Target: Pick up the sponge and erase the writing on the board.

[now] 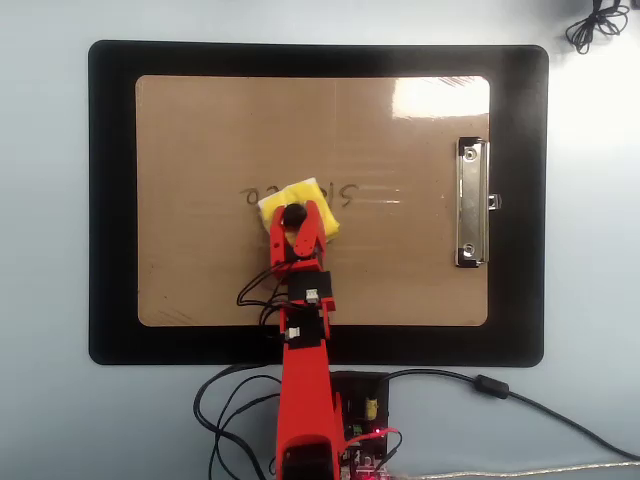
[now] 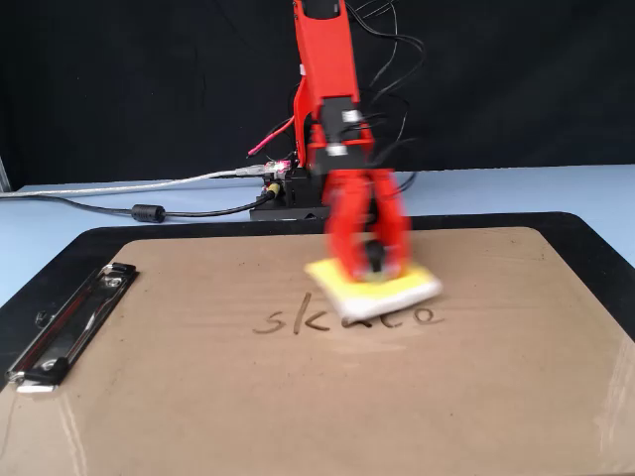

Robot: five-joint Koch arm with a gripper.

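The tan board [image 1: 200, 130] lies on a black mat [image 1: 110, 200], with its silver clip [image 1: 472, 200] at the right in the overhead view. The yellow sponge [image 1: 305, 192] is held just off the board over the middle of the writing [image 1: 262, 194]. Dark letters show on both sides of the sponge. My red gripper [image 1: 293, 213] is shut on the sponge's black knob. In the fixed view the gripper [image 2: 372, 260] is blurred. There the sponge [image 2: 402, 290] sits just above the word [image 2: 283, 319] on the board [image 2: 298, 416].
The arm's base and controller [image 1: 360, 410] stand at the mat's near edge in the overhead view, with several cables. A cable with a ferrite bead [image 2: 149, 211] runs left in the fixed view. A coiled cable [image 1: 595, 25] lies at the top right. The clip [image 2: 69, 322] is at the left.
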